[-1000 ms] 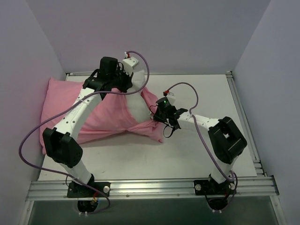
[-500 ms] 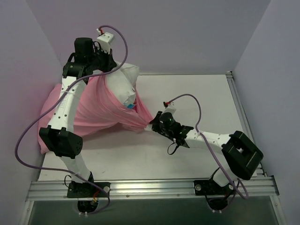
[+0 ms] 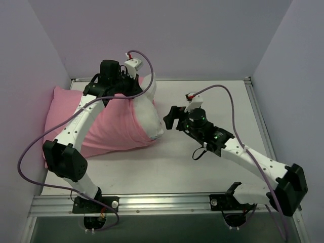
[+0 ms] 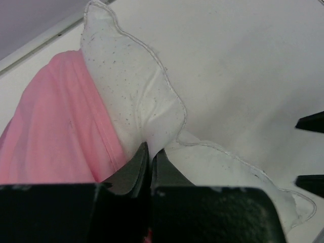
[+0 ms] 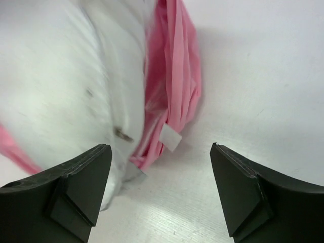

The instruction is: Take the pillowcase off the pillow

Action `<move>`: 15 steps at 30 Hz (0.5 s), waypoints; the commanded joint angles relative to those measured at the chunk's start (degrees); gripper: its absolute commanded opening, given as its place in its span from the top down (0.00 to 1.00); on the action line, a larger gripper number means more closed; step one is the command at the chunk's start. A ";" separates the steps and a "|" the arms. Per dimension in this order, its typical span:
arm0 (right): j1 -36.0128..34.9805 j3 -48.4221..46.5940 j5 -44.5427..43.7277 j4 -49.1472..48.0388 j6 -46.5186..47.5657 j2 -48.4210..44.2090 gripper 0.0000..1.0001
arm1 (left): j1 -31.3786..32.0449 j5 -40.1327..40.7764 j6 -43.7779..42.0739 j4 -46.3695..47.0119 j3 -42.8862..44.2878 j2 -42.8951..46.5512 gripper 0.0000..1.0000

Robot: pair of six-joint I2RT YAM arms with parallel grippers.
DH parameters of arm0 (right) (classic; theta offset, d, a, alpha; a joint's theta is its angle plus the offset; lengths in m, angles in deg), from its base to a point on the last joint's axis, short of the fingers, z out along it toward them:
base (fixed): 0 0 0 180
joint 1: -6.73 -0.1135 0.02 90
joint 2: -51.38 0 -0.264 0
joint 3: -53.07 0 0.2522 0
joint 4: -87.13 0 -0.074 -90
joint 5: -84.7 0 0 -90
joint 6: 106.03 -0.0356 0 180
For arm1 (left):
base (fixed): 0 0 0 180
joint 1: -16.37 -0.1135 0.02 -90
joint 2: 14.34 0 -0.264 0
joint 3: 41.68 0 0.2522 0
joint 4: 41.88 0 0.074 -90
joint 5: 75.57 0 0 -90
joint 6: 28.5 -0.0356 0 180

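The left end effector point(image 4: 150, 150) is pinching the white seam of the pillow point(image 3: 147, 109), which is lying across the left half of the worktop point(image 3: 217, 96). The pink pillowcase point(image 3: 104, 129) is covering most of it, leaving the right end bare. The right end effector point(image 5: 159, 148) is gaping wide, empty, just beside the bunched opening.

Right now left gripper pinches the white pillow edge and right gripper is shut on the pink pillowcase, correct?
Right gripper is wrong: right wrist view shows it open, gripping nothing, pillowcase lying free ahead of it. Left gripper does pinch the pillow edge.
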 commanded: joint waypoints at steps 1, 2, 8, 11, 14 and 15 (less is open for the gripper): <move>1.12 -5.14 -1.36 7.06 4.05 -8.93 0.17 | 2.03 0.92 -0.04 5.81 0.18 2.63 0.98; 0.94 -5.94 -0.31 8.11 4.67 -9.89 0.16 | 2.39 0.92 0.14 5.90 0.44 2.63 0.98; 0.50 -8.32 13.31 1.27 5.64 -3.59 0.00 | 3.44 -0.05 0.84 4.85 2.38 2.45 0.98; 0.41 -9.73 18.84 -2.94 5.46 1.50 0.00 | 3.44 -0.66 1.10 4.50 2.12 2.71 0.98; 0.15 -10.08 20.35 -6.63 5.02 5.81 0.00 | 3.44 -1.10 1.10 4.41 2.03 3.06 0.98; 0.15 -9.56 21.14 -7.60 5.02 6.79 0.00 | 3.44 -1.19 1.10 4.41 2.11 3.15 0.98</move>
